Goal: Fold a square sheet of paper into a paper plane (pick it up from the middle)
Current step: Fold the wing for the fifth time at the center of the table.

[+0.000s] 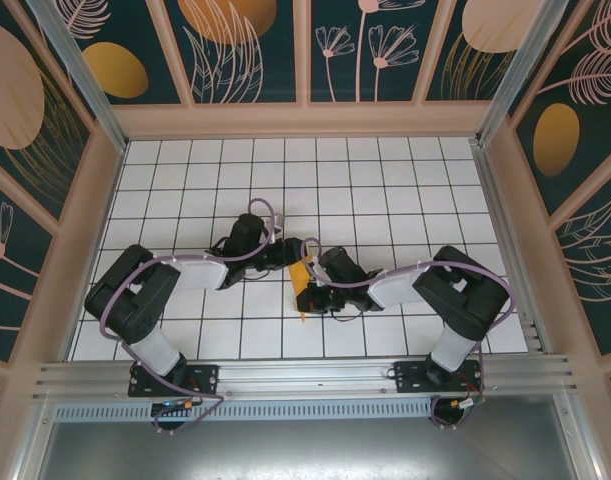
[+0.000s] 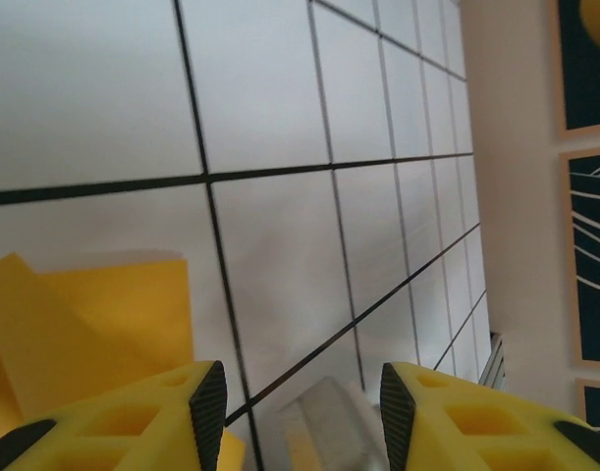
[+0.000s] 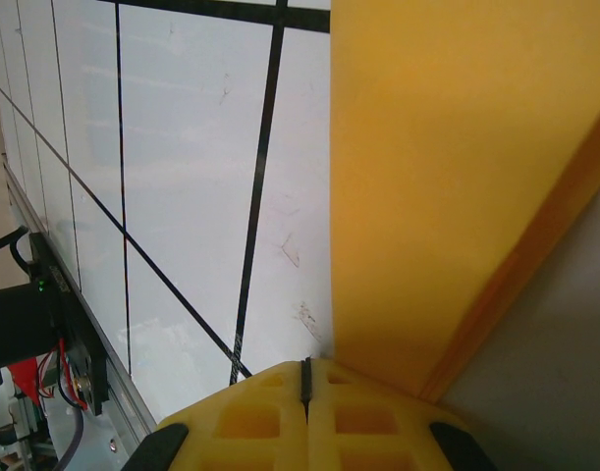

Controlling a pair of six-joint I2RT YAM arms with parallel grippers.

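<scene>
Starting at the near edge: both arms are bolted to the metal rail (image 1: pixel 305 372) and reach inward, meeting around the middle of the tiled desk (image 1: pixel 385 180).

The right hand (image 3: pixel 305 381) has its yellow fingers pressed tight together, with just a thin seam line between them. The orange-yellow paper (image 3: pixel 457 177) starts right at those fingertips and fans out away from them, a big flat face with a darker folded edge running diagonally along its right side. I honestly can't tell whether the fingers are actually pinching a bit of it or just sitting against it.

The left hand (image 2: pixel 301 404) is spread, with a clear gap between the two fingers. Through that gap I mostly see white tile and black grid lines, plus some blurry pale-grey thing I can't make out. The paper sits just off to the side of its left finger, not between them, with a fold visible across it.

From the top camera the paper is a smallish folded piece lying on the desk right between the two hands, a little nearer than the middle, with a narrow pointed bit poking toward the near edge.

Further back it's just open white tiles up to the dark walls (image 1: pixel 245 50) with leaf and oval patterns.
</scene>
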